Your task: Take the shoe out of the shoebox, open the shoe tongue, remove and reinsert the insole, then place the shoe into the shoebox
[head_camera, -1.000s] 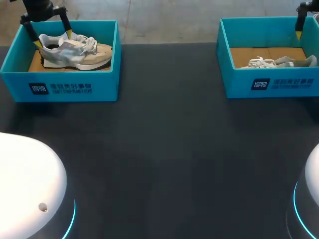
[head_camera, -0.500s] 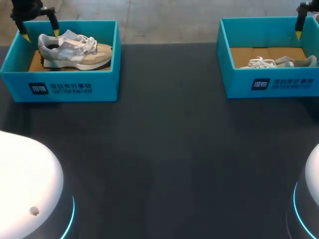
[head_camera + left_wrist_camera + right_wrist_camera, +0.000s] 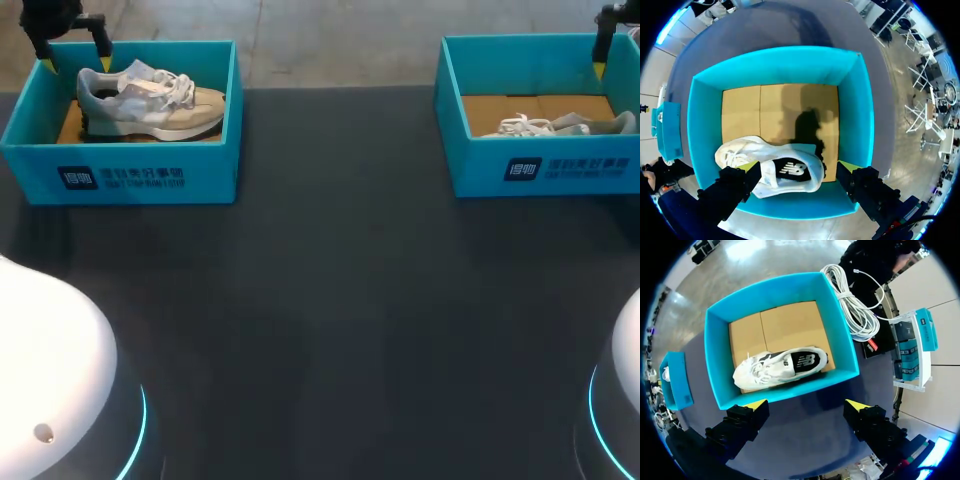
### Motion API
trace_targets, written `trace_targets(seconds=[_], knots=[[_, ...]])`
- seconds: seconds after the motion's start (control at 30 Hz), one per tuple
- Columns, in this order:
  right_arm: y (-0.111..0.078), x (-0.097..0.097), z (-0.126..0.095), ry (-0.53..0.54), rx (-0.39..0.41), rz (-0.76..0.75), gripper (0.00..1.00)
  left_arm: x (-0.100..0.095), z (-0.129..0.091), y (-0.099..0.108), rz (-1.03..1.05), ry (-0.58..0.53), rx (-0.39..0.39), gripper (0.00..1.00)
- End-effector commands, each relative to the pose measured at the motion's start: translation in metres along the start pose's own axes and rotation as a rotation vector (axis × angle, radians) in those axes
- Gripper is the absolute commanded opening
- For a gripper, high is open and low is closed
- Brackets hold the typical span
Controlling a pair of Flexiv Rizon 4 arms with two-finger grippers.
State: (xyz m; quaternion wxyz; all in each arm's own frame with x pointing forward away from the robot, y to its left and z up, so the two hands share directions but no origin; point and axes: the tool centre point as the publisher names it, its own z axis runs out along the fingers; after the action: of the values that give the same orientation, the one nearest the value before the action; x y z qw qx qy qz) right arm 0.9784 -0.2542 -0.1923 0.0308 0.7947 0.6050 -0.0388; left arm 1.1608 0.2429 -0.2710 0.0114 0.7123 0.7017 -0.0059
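Two shoes, each lying in its own box; left fingers [image 3: 747, 166] wide open, empty, over left shoe [image 3: 150, 100] heel, right fingers [image 3: 756, 404] likewise open, empty, by right box [image 3: 720, 355]. Probably take-out step: descend, pinch heel.

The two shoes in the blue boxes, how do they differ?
The left shoe, in the left box, is grey and beige; the right shoe is mostly white. In the head view the left shoe's toe points right, the right shoe's left. The left tool hangs open over the left shoe's heel; the right tool hangs open outside the right box, away from the right shoe. Both shoes stand upright in blue boxes.
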Motion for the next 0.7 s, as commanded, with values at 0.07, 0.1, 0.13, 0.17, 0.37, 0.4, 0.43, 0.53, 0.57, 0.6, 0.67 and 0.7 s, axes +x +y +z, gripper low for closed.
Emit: trace_targets(seconds=[0.07,0.1,0.13,0.17,0.37,0.4,0.43,0.53,0.57,0.6,0.67,0.7], knots=[[0.000,0.000,0.000,-0.001,0.000,0.001,1.00,0.004,0.010,0.015,0.008,0.003,-0.003,1.00],[0.000,0.000,0.000,-0.001,0.000,0.001,1.00,0.004,0.011,0.015,0.008,0.003,-0.003,1.00],[0.000,0.000,0.000,-0.001,0.000,0.001,1.00,0.005,0.013,0.016,0.012,0.003,-0.004,1.00],[0.000,0.000,0.000,-0.001,0.000,0.001,1.00,0.005,0.015,0.016,0.022,0.008,-0.012,1.00],[0.000,0.000,0.000,-0.001,0.000,0.001,1.00,0.009,0.024,0.018,0.062,0.044,-0.035,1.00],[0.000,0.000,0.000,-0.001,0.000,0.001,1.00,0.010,0.026,0.019,0.064,0.052,-0.042,1.00],[0.000,0.000,0.000,-0.001,0.000,0.001,1.00,0.010,0.027,0.020,0.064,0.059,-0.048,1.00],[0.000,0.000,0.000,-0.001,0.000,0.001,1.00,0.013,0.031,0.023,0.059,0.072,-0.058,1.00],[0.000,0.000,0.000,-0.001,0.000,0.001,1.00,0.014,0.033,0.024,0.058,0.076,-0.060,1.00],[0.000,0.000,0.000,-0.001,0.000,0.001,1.00,0.015,0.034,0.025,0.050,0.078,-0.061,1.00],[0.000,0.000,0.000,-0.001,0.000,0.001,1.00,0.017,0.037,0.027,0.044,0.088,-0.066,1.00],[0.000,0.000,0.000,-0.001,0.000,0.001,1.00,0.017,0.038,0.027,0.040,0.088,-0.065,1.00]])
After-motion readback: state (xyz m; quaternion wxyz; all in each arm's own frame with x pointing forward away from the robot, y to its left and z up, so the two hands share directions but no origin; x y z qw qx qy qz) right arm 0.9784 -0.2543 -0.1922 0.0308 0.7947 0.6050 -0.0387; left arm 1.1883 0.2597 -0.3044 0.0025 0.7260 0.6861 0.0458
